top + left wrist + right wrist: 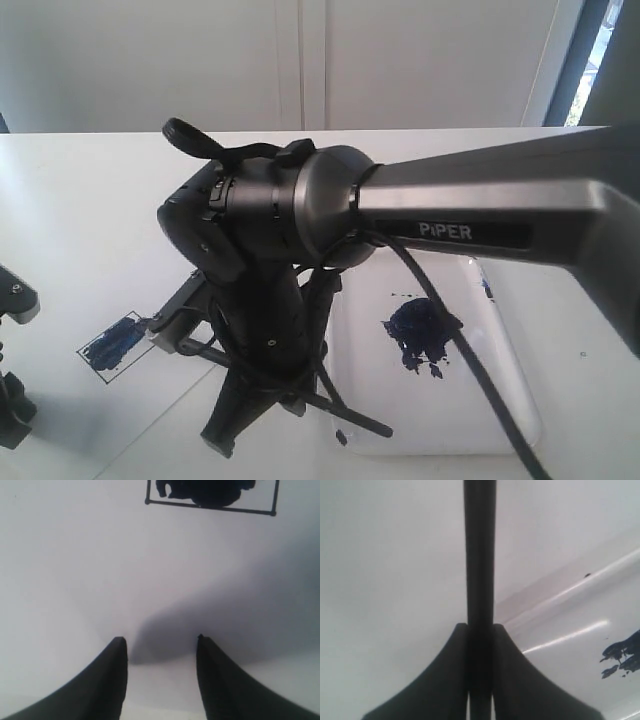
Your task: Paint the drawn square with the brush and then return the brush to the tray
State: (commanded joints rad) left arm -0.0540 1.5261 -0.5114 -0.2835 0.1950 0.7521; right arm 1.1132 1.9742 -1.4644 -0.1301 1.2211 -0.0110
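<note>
The right gripper (480, 630) clamps the brush (480, 555) — its tip by the drawn square (112, 343). A tilted stroke could smear paint past its outline.

**Drawn square** (112, 342) (212, 494): a small slanted four-sided figure with a thin black outline. Its interior is streaked dark blue, with white left along the edges. It lies flat, to the left of the tray and apart from it. The left wrist view shows only part of it, cut off by the frame edge.

**Brush** (480, 555): a slim, straight black handle, clamped between the jaws of my right gripper (480, 626) and running out past them. The bristles cannot be made out.

**Tray** (500, 405) (570, 655): shallow, glossy white, with rounded corners and a raised rim. It carries a dark blue paint blot (420, 335) and a small dark mark (341, 437) near one corner.
</note>
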